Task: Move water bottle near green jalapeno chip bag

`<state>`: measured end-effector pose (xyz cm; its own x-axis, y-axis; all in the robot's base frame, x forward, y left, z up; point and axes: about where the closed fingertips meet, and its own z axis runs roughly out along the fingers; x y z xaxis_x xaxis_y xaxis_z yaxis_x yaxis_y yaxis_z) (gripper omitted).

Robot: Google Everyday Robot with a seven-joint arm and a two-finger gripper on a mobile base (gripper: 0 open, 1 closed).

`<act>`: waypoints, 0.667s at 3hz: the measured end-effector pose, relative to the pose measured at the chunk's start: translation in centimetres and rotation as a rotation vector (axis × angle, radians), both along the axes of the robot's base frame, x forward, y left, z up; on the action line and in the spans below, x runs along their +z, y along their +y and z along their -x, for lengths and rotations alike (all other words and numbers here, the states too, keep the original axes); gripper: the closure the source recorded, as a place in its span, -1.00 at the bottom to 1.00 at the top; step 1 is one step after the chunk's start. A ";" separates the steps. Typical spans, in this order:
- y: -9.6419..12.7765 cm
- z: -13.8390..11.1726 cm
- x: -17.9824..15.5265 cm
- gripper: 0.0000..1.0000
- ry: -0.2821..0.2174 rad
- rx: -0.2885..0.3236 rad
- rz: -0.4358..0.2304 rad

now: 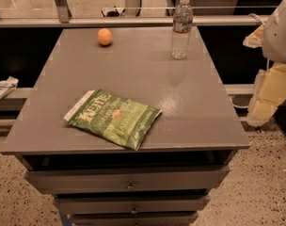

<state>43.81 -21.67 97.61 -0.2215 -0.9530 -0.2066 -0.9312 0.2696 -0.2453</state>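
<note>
Bag (114,118) marked "Kettle", bottle (181,28) behind, claw (270,95) maybe right

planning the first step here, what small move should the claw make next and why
Probably bring the claw, now beyond the right edge of the table, in over the top toward the bottle. The bottle stands upright near the far right corner with nothing holding it, well apart from the bag, which lies flat near the front edge. So a reach has to come first.
</note>
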 end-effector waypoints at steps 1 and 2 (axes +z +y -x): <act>0.0 0.0 0.0 -1.00 0.000 0.000 0.000; 0.1 -1.0 -0.3 -1.00 -0.032 0.000 -0.035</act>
<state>44.84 -21.55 97.28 -0.2145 -0.9451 -0.2465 -0.9229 0.2787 -0.2658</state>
